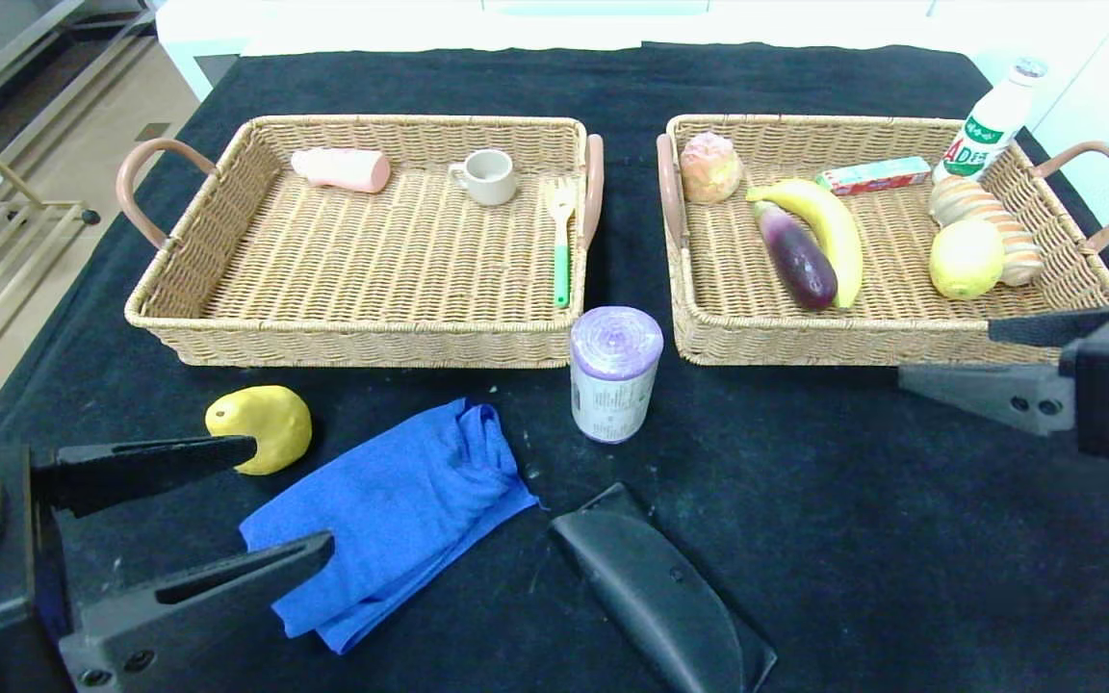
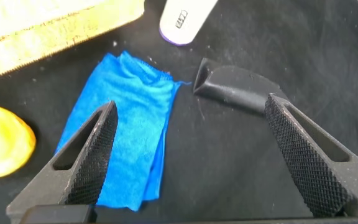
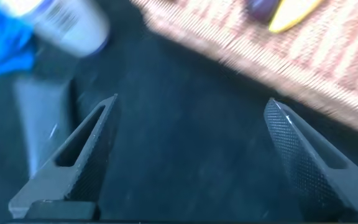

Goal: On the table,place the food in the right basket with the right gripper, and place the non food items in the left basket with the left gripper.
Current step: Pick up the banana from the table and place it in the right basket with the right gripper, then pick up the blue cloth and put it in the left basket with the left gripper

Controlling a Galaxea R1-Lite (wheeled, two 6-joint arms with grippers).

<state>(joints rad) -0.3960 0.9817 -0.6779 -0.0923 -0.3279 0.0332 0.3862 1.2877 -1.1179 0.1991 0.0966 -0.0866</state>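
Blue cloth (image 1: 391,520) crumpled on the black table (image 1: 853,539), near front, between a yellow toy (image 1: 261,428) and a black case (image 1: 660,587).
Left gripper (image 1: 285,505) hovers over the cloth's near edge, fingers spread wide, empty; right gripper (image 1: 944,356) hangs at the right basket's (image 1: 882,342) front rim, wide open, empty. A purple-lidded can (image 1: 615,373) stands just before the baskets; the left basket (image 1: 362,337) holds cup (image 1: 487,176), fork (image 1: 562,241) and pink bottle (image 1: 343,169).
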